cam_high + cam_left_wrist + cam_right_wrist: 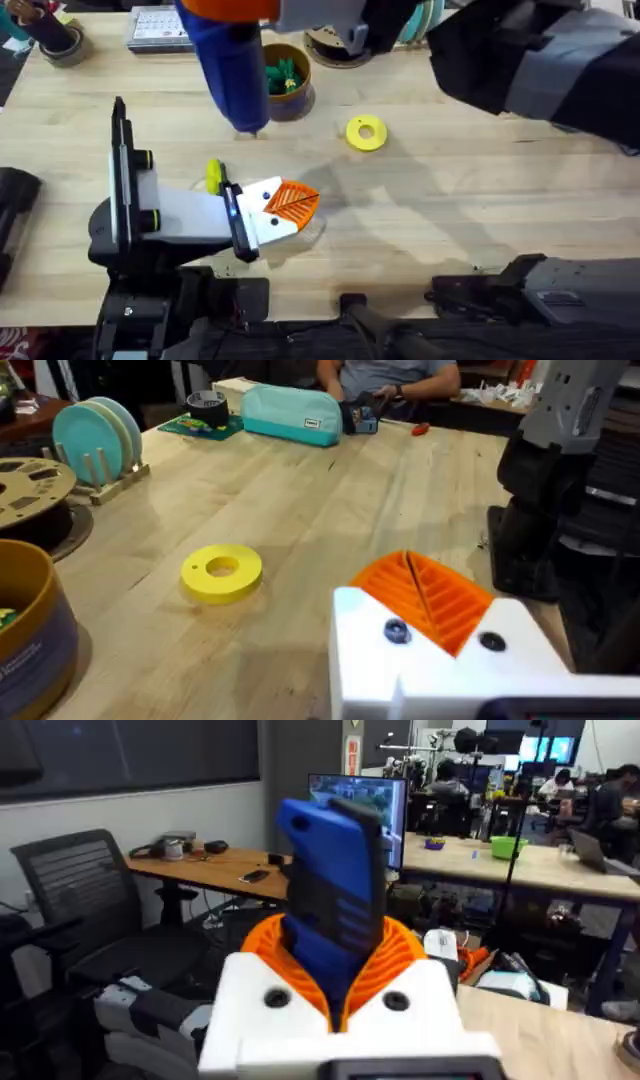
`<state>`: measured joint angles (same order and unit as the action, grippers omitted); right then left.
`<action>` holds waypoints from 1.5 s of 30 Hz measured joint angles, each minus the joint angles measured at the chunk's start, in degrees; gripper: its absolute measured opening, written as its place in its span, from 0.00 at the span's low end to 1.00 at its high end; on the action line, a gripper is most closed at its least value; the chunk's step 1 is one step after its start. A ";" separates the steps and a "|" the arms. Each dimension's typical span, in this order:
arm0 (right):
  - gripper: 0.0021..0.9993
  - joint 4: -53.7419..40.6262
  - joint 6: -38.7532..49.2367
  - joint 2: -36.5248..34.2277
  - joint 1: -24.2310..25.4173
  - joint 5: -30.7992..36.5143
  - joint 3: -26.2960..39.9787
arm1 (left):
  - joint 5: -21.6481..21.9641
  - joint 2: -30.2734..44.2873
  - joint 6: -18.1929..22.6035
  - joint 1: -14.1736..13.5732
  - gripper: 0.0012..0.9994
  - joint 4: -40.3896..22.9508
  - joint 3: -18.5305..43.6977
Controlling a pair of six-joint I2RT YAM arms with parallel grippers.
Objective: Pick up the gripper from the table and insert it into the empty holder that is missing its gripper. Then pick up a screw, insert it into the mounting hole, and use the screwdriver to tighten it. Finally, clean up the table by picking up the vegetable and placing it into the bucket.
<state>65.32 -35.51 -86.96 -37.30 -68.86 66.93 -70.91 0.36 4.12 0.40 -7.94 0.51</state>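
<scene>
A pale wooden table (480,200) with a fine straight grain is seen under both arms. An office of desks, chairs and monitors is seen behind the right gripper (335,995).

The far right of the table is covered by the right arm (530,60), large, dark and raised. The right gripper is pinched on a blue pen-shaped screwdriver (335,890), which is clamped between orange ribbed pads and pointed down at the table. Its thin tip is held above bare wood, beyond the left gripper (290,205) and just beside the bucket (298,100).

The left gripper is laid low over the near part of the table. Whether it is spread or pressed together cannot be told. An orange ribbed wedge (430,595) is seated in the white angular mount (440,665) at its end, and two dark screw heads are seen on the mount's face.

A brown filament spool (335,45) is placed beyond the bucket. The round bucket, with its yellow-tan rim and purplish wall, stands ahead of the left gripper, and the green leafy vegetable (283,75) is seen inside it. A smooth yellow ring-shaped disc (222,572) lies flat ahead of the left gripper, apart from the bucket.
</scene>
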 joint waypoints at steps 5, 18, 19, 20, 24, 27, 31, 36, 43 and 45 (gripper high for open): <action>0.02 1.33 0.58 0.00 -0.83 -0.02 -2.01 | -0.01 -0.01 0.00 0.00 0.00 -0.01 0.00; 0.02 3.87 2.78 0.00 -2.45 -0.02 -5.55 | -0.01 -0.02 -0.01 0.00 0.00 0.00 0.00; 0.02 3.87 2.78 0.00 -2.45 -0.02 -5.74 | 0.00 0.00 0.00 0.00 0.00 0.00 0.00; 0.02 3.87 2.78 0.00 -2.45 -0.04 -5.86 | 0.00 0.00 0.00 0.00 0.00 0.00 0.00; 0.02 3.93 2.81 0.00 -2.45 -0.72 -5.92 | 0.00 -0.01 0.00 0.00 0.00 0.00 0.00; 0.02 3.93 2.93 0.00 -2.45 -1.41 -5.93 | 0.00 -0.02 0.00 0.00 0.00 0.00 0.00; 0.02 4.00 2.95 0.00 -2.45 -1.76 -6.14 | 0.00 -0.01 0.00 0.00 0.00 0.00 0.00; 0.02 4.68 3.35 0.00 -2.45 -1.84 -7.70 | 0.00 -0.02 0.00 0.00 0.00 0.00 0.00; 0.02 5.51 3.92 0.00 -2.88 -1.97 -8.68 | 0.00 -0.02 0.00 0.00 0.00 0.00 0.01; 0.02 5.77 4.31 0.00 -3.45 -1.97 -9.00 | 0.00 -0.02 0.00 0.00 0.00 0.00 0.00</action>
<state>71.09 -31.20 -86.96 -40.75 -70.83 57.94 -70.91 0.34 4.12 0.40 -7.94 0.51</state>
